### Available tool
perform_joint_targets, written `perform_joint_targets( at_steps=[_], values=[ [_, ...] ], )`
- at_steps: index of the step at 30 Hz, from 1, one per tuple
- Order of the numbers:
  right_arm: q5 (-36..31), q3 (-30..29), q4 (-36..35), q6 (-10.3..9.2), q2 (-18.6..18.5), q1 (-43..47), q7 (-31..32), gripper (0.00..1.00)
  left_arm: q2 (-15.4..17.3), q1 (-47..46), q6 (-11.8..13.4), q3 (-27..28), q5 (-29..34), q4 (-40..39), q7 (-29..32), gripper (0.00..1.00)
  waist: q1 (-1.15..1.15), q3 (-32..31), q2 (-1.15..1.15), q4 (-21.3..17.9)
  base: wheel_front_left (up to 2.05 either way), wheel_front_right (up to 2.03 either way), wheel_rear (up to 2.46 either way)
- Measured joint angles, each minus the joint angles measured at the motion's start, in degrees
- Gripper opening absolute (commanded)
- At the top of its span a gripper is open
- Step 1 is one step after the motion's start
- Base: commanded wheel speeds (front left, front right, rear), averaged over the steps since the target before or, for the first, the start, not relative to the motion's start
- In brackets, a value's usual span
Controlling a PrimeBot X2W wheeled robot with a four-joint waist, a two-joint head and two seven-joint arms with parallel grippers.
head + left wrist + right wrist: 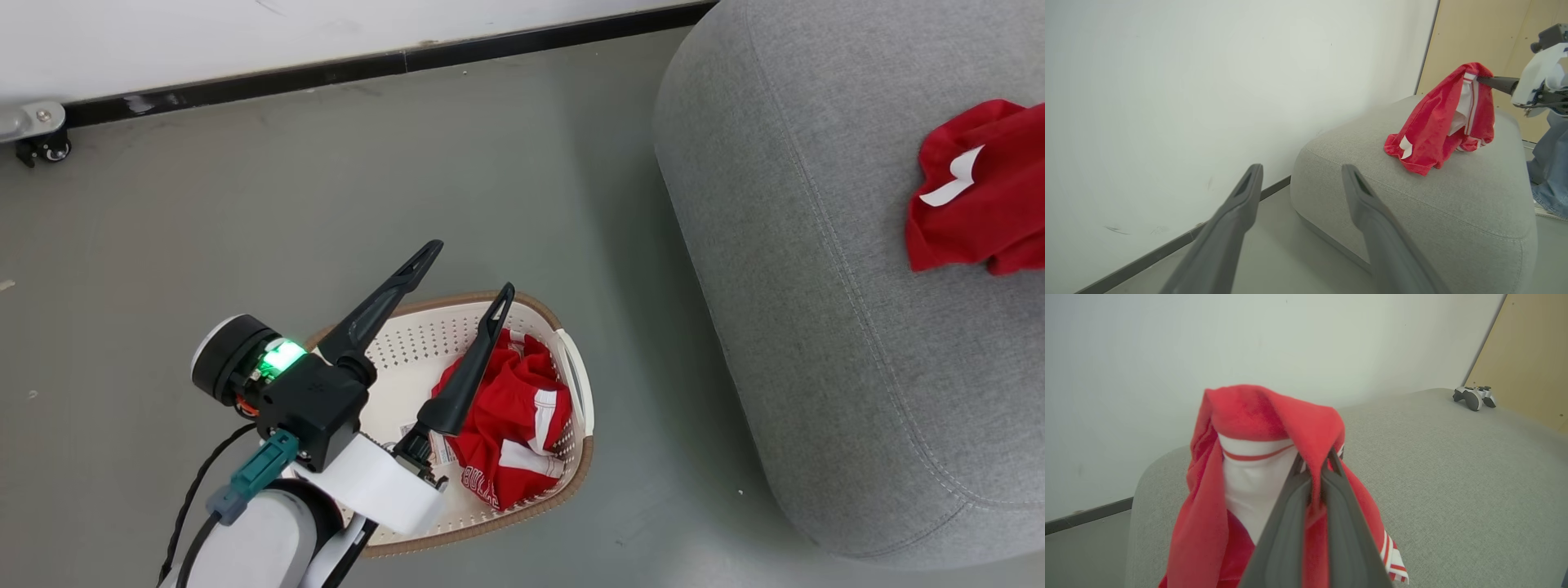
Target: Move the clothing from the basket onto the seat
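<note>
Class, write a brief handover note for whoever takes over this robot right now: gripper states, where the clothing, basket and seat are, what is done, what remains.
Grippers: left gripper open and empty by the basket; right gripper shut on a red garment whose lower end rests on the seat.
The basket sits on the floor beside the seat, more red clothing inside.
Done: one garment is at the seat, not yet released.
Left: release it, then move the rest over.

Head: the basket (pixel 416 347) and the seat (pixel 816 286) are being looked down on.
Left wrist: the seat is being faced from low down.
Right wrist: the red garment (pixel 1265 412) is being viewed close up.
Shared: seat and garment are being caught throughout.
</note>
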Motion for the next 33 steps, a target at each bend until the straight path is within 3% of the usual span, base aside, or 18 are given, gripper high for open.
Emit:
perform_joint_targets(
  at_steps=[10,25,27,31,32,33],
  values=[
    [-0.53,-1.53,4.31,0.0,3.33,1.3,-0.63,0.0,0.15,-0.14,-0.24,-0.3,0.08,0.0,-0.02,1.0,0.0,0.76,0.0,-0.4,0.0,0.0,0.0],
    [-3.11,-3.01,7.95,0.0,3.98,1.27,-1.8,0.01,0.51,-0.11,-2.35,-5.35,0.04,0.27,-0.05,1.0,0.0,0.16,0.0,-0.87,0.0,0.0,0.0],
    [-3.12,-3.07,8.44,0.0,3.98,0.88,-1.83,0.27,0.47,-0.11,-2.63,-5.84,0.04,0.27,-0.05,1.0,0.0,0.02,0.0,-0.84,0.0,0.0,0.0],
    [-4.36,-3.11,8.77,0.0,4.27,0.44,-1.96,0.49,0.24,-0.09,-2.83,-6.88,-0.03,0.29,-0.3,1.0,0.0,-0.28,0.0,-0.93,0.0,0.0,0.0],
    [-4.59,-3.11,9.12,0.0,4.32,0.43,-1.96,0.81,0.14,-0.09,-2.83,-7.17,-0.03,0.29,-0.3,1.0,0.0,-0.37,0.0,-0.98,0.0,0.0,0.0],
    [-4.75,-3.11,9.39,0.0,4.31,0.43,-1.97,0.98,0.04,-0.08,-2.83,-7.49,-0.03,0.29,-0.3,1.0,0.0,-0.46,0.0,-1.04,0.0,0.0,0.0]
  ],
)
